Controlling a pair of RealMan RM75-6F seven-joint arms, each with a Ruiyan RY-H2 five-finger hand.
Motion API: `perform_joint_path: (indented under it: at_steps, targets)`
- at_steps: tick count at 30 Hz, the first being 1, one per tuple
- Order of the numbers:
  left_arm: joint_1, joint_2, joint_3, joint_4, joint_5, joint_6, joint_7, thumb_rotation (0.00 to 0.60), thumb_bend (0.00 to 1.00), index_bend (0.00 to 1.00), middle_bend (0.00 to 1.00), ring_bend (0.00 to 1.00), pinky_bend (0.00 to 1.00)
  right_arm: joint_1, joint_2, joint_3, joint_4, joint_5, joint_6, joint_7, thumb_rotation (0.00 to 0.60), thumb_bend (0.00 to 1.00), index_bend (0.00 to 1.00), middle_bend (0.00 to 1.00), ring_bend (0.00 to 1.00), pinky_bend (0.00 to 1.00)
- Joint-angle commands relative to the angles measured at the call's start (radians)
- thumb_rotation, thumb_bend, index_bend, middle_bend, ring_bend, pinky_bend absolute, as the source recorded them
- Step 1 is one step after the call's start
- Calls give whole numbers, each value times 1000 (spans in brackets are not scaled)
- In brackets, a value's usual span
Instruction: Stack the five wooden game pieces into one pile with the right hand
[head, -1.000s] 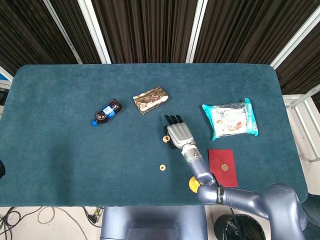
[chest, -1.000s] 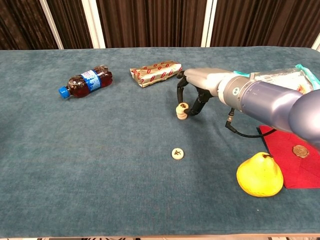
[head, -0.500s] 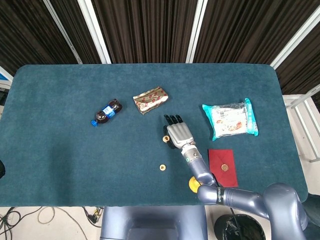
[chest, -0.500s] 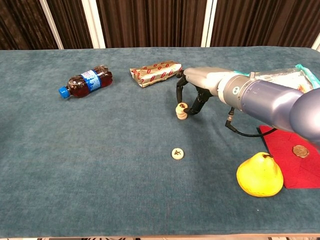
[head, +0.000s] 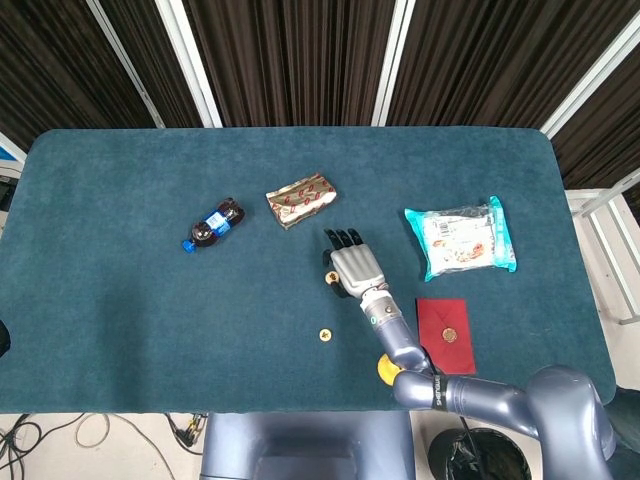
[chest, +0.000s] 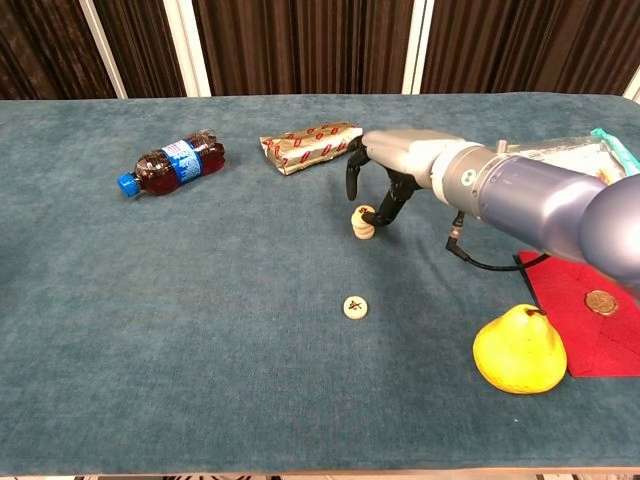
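Observation:
A short stack of round wooden pieces (chest: 362, 222) stands on the blue table near its middle; in the head view the stack (head: 327, 278) peeks out at the left edge of my right hand. That right hand (chest: 385, 172) (head: 352, 268) arches over the stack with its fingers apart and holds nothing. The index finger hangs above the stack's left side, and the thumb comes down close by its right side. One more wooden piece (chest: 355, 307) (head: 325, 334) lies alone, nearer to me. A bit of my left hand shows at the left edge of the head view.
A small cola bottle (chest: 172, 163) lies at the left, and a gold wrapper (chest: 308, 145) behind the stack. At the right are a yellow pear (chest: 519, 348), a red envelope with a coin (chest: 590, 305) and a snack bag (head: 460, 238).
The top piece, tilted between the fingers a second ago, now lies flat on the stack. My right hand has risen a little and shifted left, its index finger off the piece.

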Motion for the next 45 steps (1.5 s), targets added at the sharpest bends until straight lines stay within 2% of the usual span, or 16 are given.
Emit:
perform_joint_path:
  at_steps: [1, 8, 11, 17, 20, 28, 45]
  targets:
    - [0, 0, 0, 1, -1, 0, 0, 600, 603, 106, 0, 0, 0, -7, 15, 3, -22, -7, 14, 3, 600, 423, 406, 0, 0, 0]
    - [1, -1, 0, 0, 0, 2, 2, 600, 603, 106, 0, 0, 0, -61, 109, -41, -184, -100, 75, 15, 600, 424, 373, 0, 0, 0]
    - [2, -1, 0, -1, 0, 5, 3, 600, 603, 106, 0, 0, 0, -100, 147, -85, -261, -186, 120, 33, 600, 423, 364, 0, 0, 0]
    - [2, -2, 1, -1, 1, 5, 6, 600, 603, 106, 0, 0, 0, -170, 174, -176, -335, -334, 187, 73, 600, 419, 357, 0, 0, 0]
    - [2, -3, 1, -2, 1, 5, 8, 600, 603, 106, 0, 0, 0, -191, 172, -204, -346, -375, 200, 82, 600, 412, 357, 0, 0, 0]
    - [2, -3, 1, -2, 1, 6, 8, 600, 603, 106, 0, 0, 0, -209, 122, -234, -328, -434, 198, 70, 600, 411, 357, 0, 0, 0]
    - [3, -1, 0, 1, 3, 7, 1, 600, 611, 105, 0, 0, 0, -208, 36, -224, -232, -443, 137, 44, 600, 397, 351, 0, 0, 0]
